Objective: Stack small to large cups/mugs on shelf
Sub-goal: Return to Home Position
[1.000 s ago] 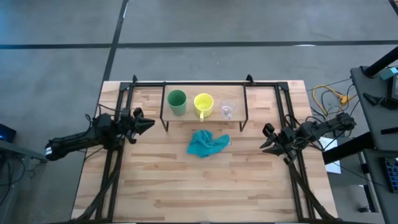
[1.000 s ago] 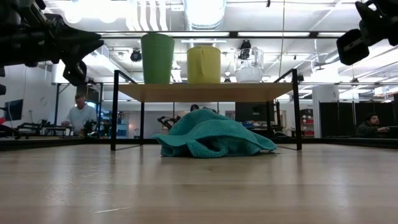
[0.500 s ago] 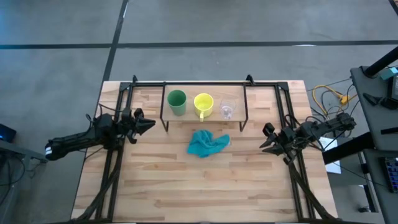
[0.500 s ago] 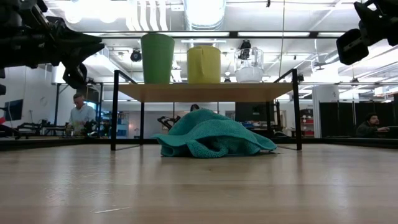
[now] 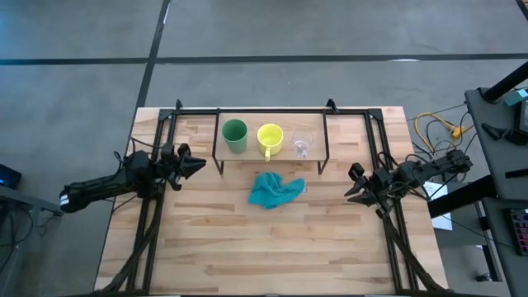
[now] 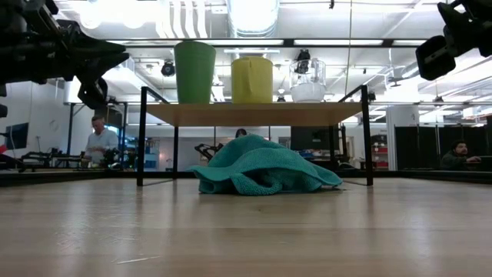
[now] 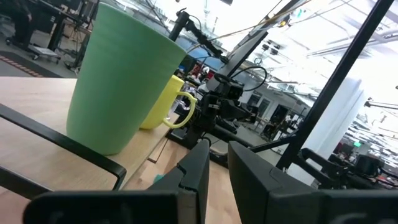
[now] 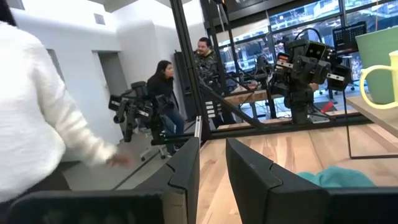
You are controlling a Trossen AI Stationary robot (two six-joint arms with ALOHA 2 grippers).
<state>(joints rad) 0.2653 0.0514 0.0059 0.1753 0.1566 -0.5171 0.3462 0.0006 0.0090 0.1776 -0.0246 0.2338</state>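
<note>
Three cups sit in a row on the shelf (image 5: pixel 272 153): green cup (image 5: pixel 235 135), yellow mug (image 5: pixel 270 138), glass cup (image 5: pixel 302 145). None nested. Your left hand (image 5: pixel 196 163) and right hand (image 5: pixel 353 193) flank the shelf, fingers slightly spread, empty. Next: grab the glass cup with the right.

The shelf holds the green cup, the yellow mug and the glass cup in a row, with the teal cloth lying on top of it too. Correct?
Not quite. The shelf carries the green cup, yellow mug and glass cup, but the teal cloth lies on the tabletop in front, as the high view shows.
</note>
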